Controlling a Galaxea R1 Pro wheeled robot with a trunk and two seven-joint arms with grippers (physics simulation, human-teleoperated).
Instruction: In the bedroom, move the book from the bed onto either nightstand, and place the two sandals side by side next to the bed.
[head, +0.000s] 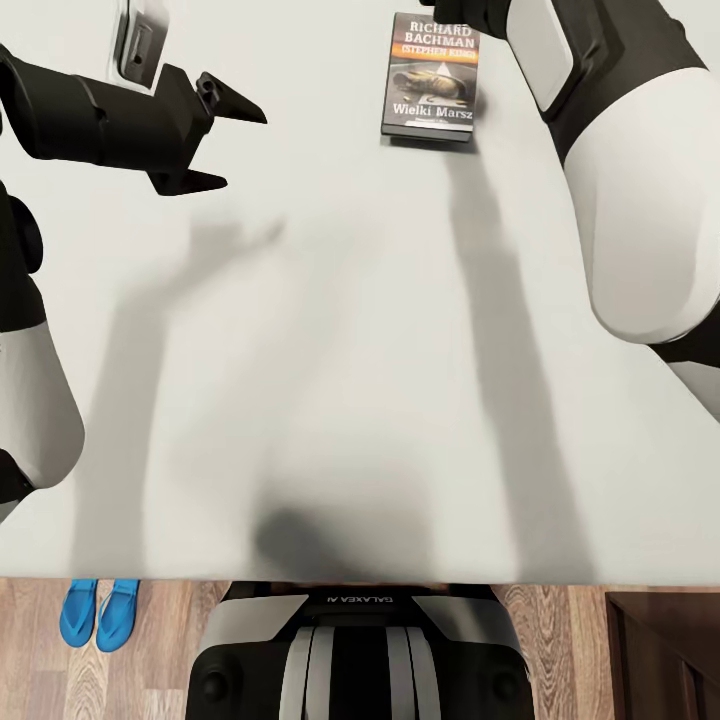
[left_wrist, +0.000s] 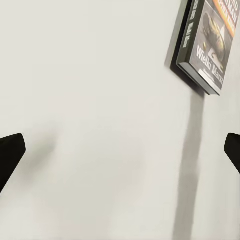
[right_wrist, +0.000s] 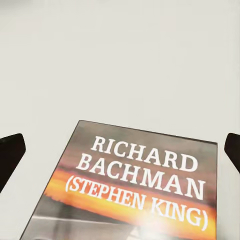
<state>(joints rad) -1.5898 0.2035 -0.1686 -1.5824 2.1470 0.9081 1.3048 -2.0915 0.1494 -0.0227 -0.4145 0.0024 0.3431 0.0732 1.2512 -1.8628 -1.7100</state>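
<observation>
The book (head: 432, 78) lies flat on the bed's off-white mattress (head: 350, 350), far from its front edge; its dark cover has an orange band and white lettering. My right gripper (right_wrist: 120, 155) hovers open just above the book (right_wrist: 145, 185), fingertips (right_wrist: 10, 155) spread wide to either side of the cover. My left gripper (head: 243, 150) hangs open over bare mattress to the left of the book (left_wrist: 207, 42), well apart from it. The two blue sandals (head: 100, 612) lie side by side on the wooden floor against the bed's front edge, at the left.
A dark-brown cabinet corner (head: 665, 655) stands on the floor at the lower right; I cannot tell whether it is the nightstand. A pale grey piece beside the left gripper is part of the left arm. My base (head: 360, 650) is pressed against the bed's edge.
</observation>
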